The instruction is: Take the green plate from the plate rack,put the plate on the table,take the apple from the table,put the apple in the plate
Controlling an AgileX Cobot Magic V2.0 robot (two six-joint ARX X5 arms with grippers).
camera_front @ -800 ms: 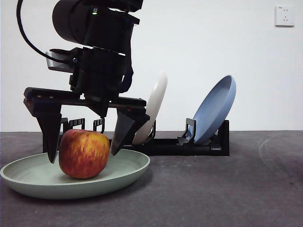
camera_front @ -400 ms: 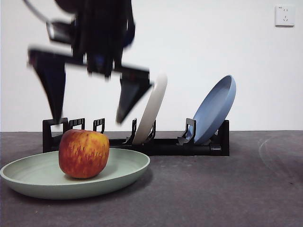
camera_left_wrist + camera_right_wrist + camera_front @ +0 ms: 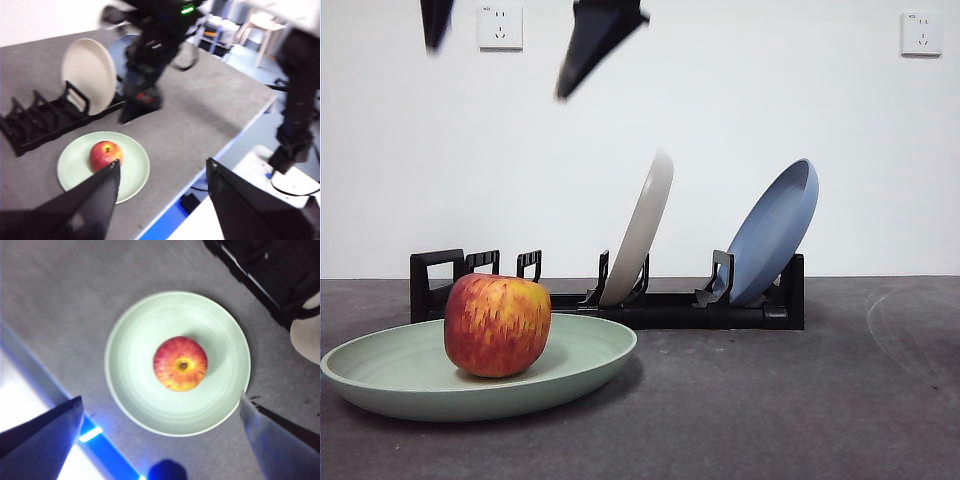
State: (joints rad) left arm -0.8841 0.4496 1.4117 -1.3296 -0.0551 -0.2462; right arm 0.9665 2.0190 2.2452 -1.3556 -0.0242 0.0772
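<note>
The red and yellow apple (image 3: 497, 325) sits in the pale green plate (image 3: 582, 365), which lies flat on the dark grey table (image 3: 770, 400) in front of the black plate rack (image 3: 670, 305). My right gripper (image 3: 498, 70) is open and empty, high above the apple, with only its two tips showing at the top of the front view. The right wrist view looks straight down on the apple (image 3: 180, 363) in the plate (image 3: 135, 340), between the wide-open jaws of the right gripper (image 3: 159, 397). My left gripper (image 3: 163, 162) is open and empty, far off; it sees the apple (image 3: 105, 155) and the plate (image 3: 132, 167).
A cream-white plate (image 3: 642, 225) and a blue plate (image 3: 775, 230) stand tilted in the rack. The rack's slots behind the green plate hold nothing. The table's front edge (image 3: 65, 390) runs close to the green plate.
The right gripper has risen from around the apple to the top of the front view, jaws open. The apple stays still in the green plate.
</note>
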